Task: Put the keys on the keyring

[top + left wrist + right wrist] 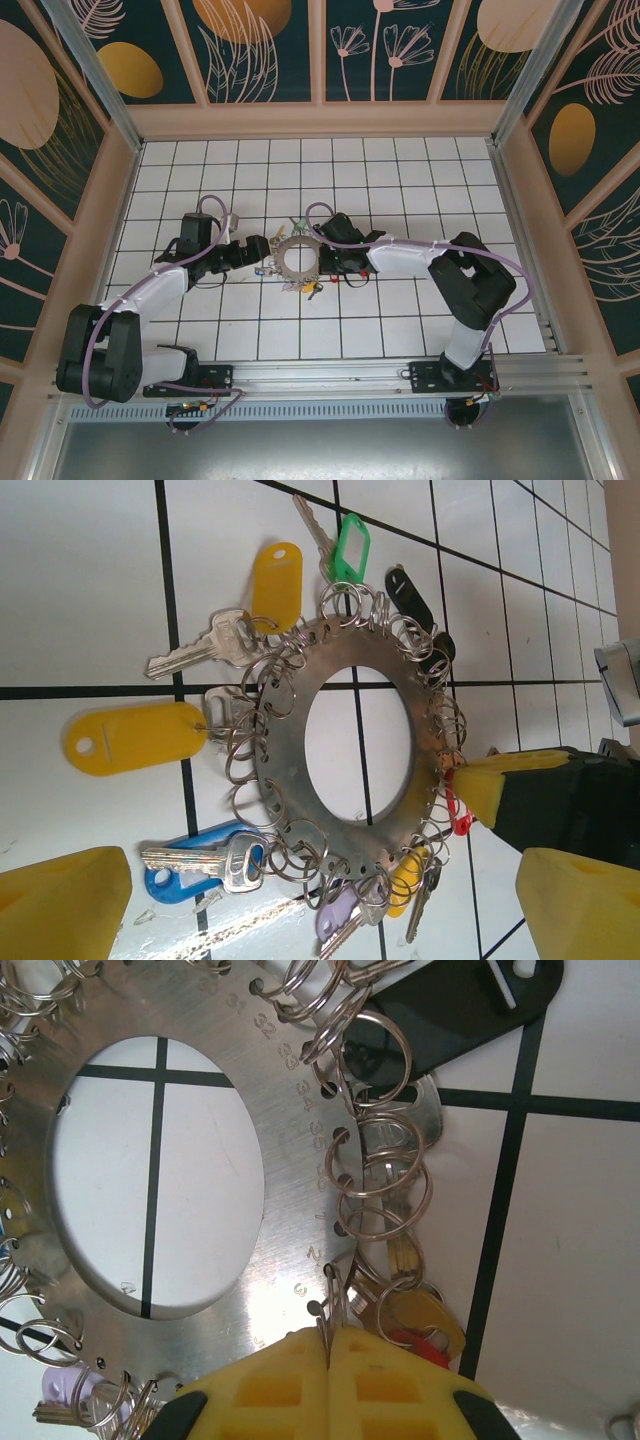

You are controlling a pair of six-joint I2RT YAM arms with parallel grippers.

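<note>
A flat steel disc (297, 256) (300, 810) (270, 1250) lies on the tiled floor, its rim hung with many small wire rings. Several keys with coloured tags sit on those rings: a silver key (200, 650), a blue-tagged key (195, 865), a purple-tagged one (335, 920) and a brass key (410, 1310). My right gripper (329, 1340) (325, 262) is shut on one upright keyring (335, 1295) at the disc's right rim. My left gripper (322, 880) (260, 260) stands wide open beside the disc's left side, with nothing held between its fingers.
Yellow tags (130, 738), a green tag (350, 548) and a black tag (450, 1005) fan out round the disc. The right gripper's yellow finger (500, 785) touches the disc's rim. Wooden walls (320, 120) enclose the floor; open tiles lie behind and in front.
</note>
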